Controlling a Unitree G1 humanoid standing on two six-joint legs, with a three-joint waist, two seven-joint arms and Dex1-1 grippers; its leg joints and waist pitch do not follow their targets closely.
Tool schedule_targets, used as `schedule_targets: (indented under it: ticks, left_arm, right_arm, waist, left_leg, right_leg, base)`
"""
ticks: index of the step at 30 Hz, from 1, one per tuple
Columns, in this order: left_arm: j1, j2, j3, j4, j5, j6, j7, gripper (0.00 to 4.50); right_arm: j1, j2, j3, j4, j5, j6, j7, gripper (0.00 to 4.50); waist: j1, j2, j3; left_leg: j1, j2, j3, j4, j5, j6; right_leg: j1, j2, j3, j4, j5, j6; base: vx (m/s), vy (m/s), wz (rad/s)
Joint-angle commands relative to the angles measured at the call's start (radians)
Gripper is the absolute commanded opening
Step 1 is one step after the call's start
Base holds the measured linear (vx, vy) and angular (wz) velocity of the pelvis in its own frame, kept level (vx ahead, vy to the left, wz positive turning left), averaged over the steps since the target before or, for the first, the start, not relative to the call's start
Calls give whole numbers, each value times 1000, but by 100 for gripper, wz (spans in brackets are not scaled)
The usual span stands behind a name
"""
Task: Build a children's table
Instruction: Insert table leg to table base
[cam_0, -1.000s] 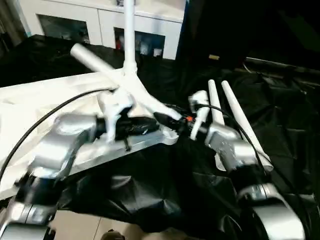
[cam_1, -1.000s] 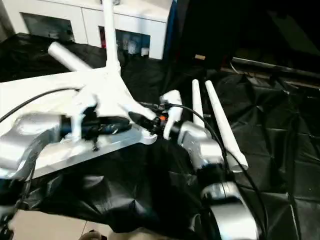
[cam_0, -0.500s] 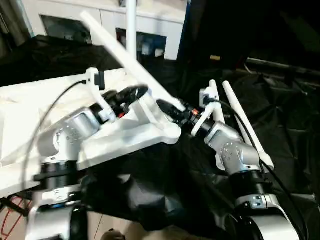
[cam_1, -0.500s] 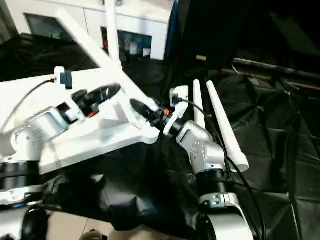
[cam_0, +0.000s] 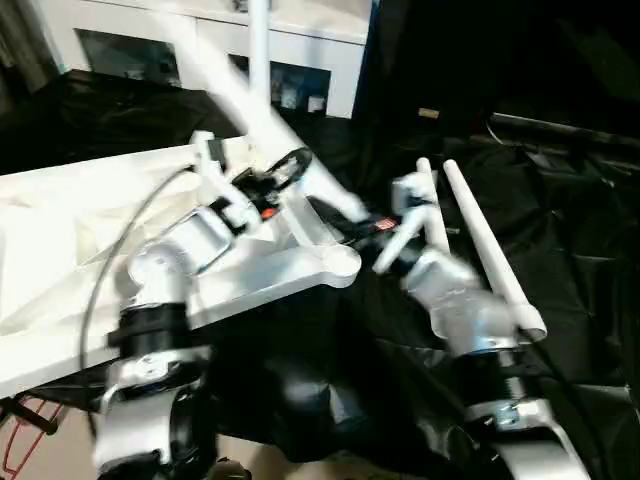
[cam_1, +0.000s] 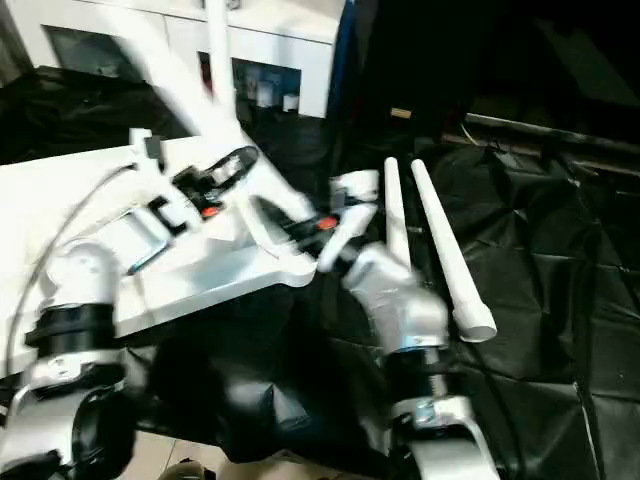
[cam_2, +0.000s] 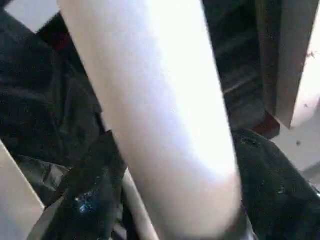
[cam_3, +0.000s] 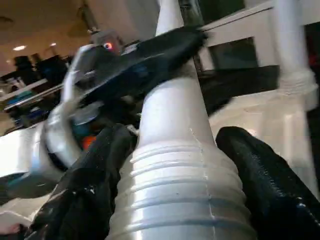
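Note:
The children's table top (cam_0: 60, 230) lies upside down at the left, white and ribbed. One leg (cam_0: 259, 60) stands upright in its far corner socket. A second leg (cam_0: 240, 100) leans up and to the left from the near right corner. My left gripper (cam_0: 290, 168) is open, with its fingers (cam_2: 95, 190) on either side of that leg and a gap showing beside it. My right gripper (cam_0: 355, 222) is shut on the same leg's ribbed lower end (cam_3: 175, 200), close to the corner socket. Two loose legs (cam_0: 432, 215) (cam_0: 490, 240) lie side by side to the right.
Crumpled black cloth (cam_0: 560, 200) covers the surface under and to the right of the table top. A white cabinet (cam_0: 200, 50) with glass doors stands behind. Floor shows past the cloth's near edge (cam_0: 250, 465).
My left gripper has opened around the leaning leg, and its arm has swung up along the leg. The leg now leans more steeply. The right gripper keeps its hold.

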Motion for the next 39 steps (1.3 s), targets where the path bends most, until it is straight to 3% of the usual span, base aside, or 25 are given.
schedule_targets:
  ticks: [1,3,10,14,15,26,27,30,32,33,34,36,37,39]
  left_arm:
    - [-24,1,24,11,-22,-9,38,373]
    - [-34,5,43,16,-44,-7,48,373]
    - [-47,5,70,6,-86,8,62,310]
    - [-35,12,27,-24,-84,21,29,290]
    - [-34,13,21,-26,-84,20,24,265]
    - [-32,39,-51,-48,-59,11,-25,210]
    - [-32,43,-58,-51,-55,10,-28,203]
    - [-32,63,-89,-60,-38,0,-44,202]
    - [-33,71,-101,-62,-33,-3,-54,199]
    - [-34,77,-108,-65,-30,-5,-60,197]
    - [-34,77,-108,-65,-30,-5,-60,196]
    - [-32,87,-124,-75,-26,-5,-72,196]
    - [-30,90,-130,-80,-27,-3,-74,196]
    - [-26,94,-139,-89,-28,0,-79,195]
  right_arm:
    - [-3,-11,-10,-34,20,3,-3,272]
    - [1,-13,-7,-28,13,-3,-3,272]
    - [6,-16,-4,-29,14,-3,-9,272]
    - [10,-21,-2,-32,14,0,-6,272]
    - [10,-21,-1,-31,15,1,-6,272]
    - [-1,-39,-2,-19,4,10,-15,272]
    - [-2,-41,-7,-21,18,28,-6,326]
    - [-5,-68,-15,-56,66,97,35,346]
    - [-19,-77,-40,-60,94,124,28,359]
    - [-40,-84,-85,-51,141,155,16,374]
    - [-40,-84,-85,-51,141,155,16,382]
    - [-98,-103,-191,1,229,190,-25,385]
    - [-115,-109,-218,16,251,198,-40,385]
    - [-137,-121,-251,33,284,220,-52,385]
  waist:
    - [5,32,-81]
    - [5,31,-81]
    - [12,33,-81]
    - [13,33,-80]
    - [14,32,-81]
    - [16,34,-81]
    - [16,34,-81]
    - [20,33,-81]
    - [24,34,-82]
    - [24,32,-82]
    - [25,28,-83]
    - [25,30,-84]
    - [24,20,-83]
    - [27,25,-81]
  left_leg:
    - [10,14,-6,-64,-147,-10]
    - [10,13,-5,-64,-150,-11]
    - [14,14,-4,-64,-155,-13]
    - [12,14,-5,-65,-150,-15]
    - [12,14,-5,-65,-150,-16]
    - [13,14,-4,-65,-149,-23]
    - [13,14,-4,-65,-147,-22]
    - [14,14,-3,-64,-143,-17]
    - [15,15,-3,-64,-140,-19]
    - [13,14,-4,-64,-138,-20]
    - [14,14,-3,-63,-136,-18]
    - [15,14,-2,-63,-135,-22]
    - [14,14,0,-62,-132,-23]
    - [14,13,1,-62,-132,-26]
  right_leg:
    - [67,-82,58,-73,-76,-169]
    - [68,-81,58,-71,-63,-175]
    - [67,-82,59,-71,-58,-182]
    - [69,-83,59,-70,-59,-175]
    - [69,-83,59,-71,-60,-174]
    - [68,-82,59,-68,-50,-176]
    - [69,-81,59,-68,-47,-175]
    - [70,-81,60,-70,-54,-168]
    - [68,-81,61,-68,-45,-165]
    - [70,-81,60,-67,-42,-165]
    - [71,-83,60,-66,-48,-167]
    - [68,-83,60,-66,-57,-169]
    - [68,-82,60,-67,-59,-170]
    - [68,-82,60,-68,-78,-166]
  base:
    - [0,0,0]
    - [0,0,0]
    - [0,0,0]
    - [0,0,0]
    - [0,0,0]
    - [0,0,0]
    - [0,0,0]
    - [0,0,0]
    - [0,0,0]
    - [0,0,0]
    - [0,0,0]
    - [0,0,0]
    - [0,0,0]
    - [0,0,0]
